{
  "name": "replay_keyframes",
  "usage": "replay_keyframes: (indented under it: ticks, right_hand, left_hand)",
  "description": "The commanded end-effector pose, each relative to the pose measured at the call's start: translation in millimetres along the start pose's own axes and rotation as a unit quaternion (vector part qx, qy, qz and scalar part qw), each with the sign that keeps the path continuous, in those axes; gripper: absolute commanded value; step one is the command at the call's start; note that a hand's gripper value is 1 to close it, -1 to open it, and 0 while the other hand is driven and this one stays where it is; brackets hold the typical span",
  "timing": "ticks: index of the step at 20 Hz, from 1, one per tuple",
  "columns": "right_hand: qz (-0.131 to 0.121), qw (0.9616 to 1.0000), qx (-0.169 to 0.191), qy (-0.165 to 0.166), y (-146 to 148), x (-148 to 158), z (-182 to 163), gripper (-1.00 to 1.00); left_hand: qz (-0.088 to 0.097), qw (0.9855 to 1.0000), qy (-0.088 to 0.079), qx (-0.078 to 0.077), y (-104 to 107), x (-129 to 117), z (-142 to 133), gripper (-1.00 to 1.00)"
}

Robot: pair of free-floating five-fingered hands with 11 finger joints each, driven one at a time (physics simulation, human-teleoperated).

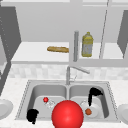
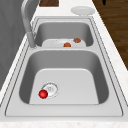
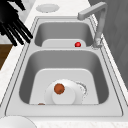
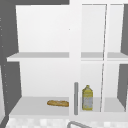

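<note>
Open white wall cabinet (image 4: 42, 56), dark wood floor (image 2: 117, 30)

You see the right robot hand (image 1: 94, 94) hanging fingers-down over a white plate (image 1: 96, 111) with a brown ball (image 1: 88, 111) in the right basin. The left robot hand (image 1: 32, 115) hovers at the sink (image 1: 25, 93) front rim (left basin holds a small red ball (image 1: 45, 99)). A big red ball (image 1: 67, 114) sits front and centre.
</note>
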State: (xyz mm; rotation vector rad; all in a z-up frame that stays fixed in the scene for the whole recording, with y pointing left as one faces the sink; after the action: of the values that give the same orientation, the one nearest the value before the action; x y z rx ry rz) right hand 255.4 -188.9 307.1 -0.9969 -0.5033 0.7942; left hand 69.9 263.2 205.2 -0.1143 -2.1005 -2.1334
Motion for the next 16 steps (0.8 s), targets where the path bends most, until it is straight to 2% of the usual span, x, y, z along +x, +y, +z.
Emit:
replay_keyframes:
  ticks: [1,8,12,16]
  right_hand:
    - [0.031,0.9981,0.003,-0.054,22,0,-12,-1.00]
    - [0.033,0.9906,0.008,-0.132,63,0,-36,-1.00]
    - [0.040,0.9840,0.020,-0.172,87,1,-50,-1.00]
    - [0.047,0.9756,0.032,-0.212,109,1,-64,-1.00]
  left_hand:
    - [0.000,1.0000,0.000,0.000,0,0,0,0.00]
    - [0.000,1.0000,0.000,0.000,0,0,0,0.00]
    - [0.000,1.0000,0.000,0.000,0,0,0,0.00]
    - [0.000,1.0000,0.000,0.000,0,0,0,0.00]
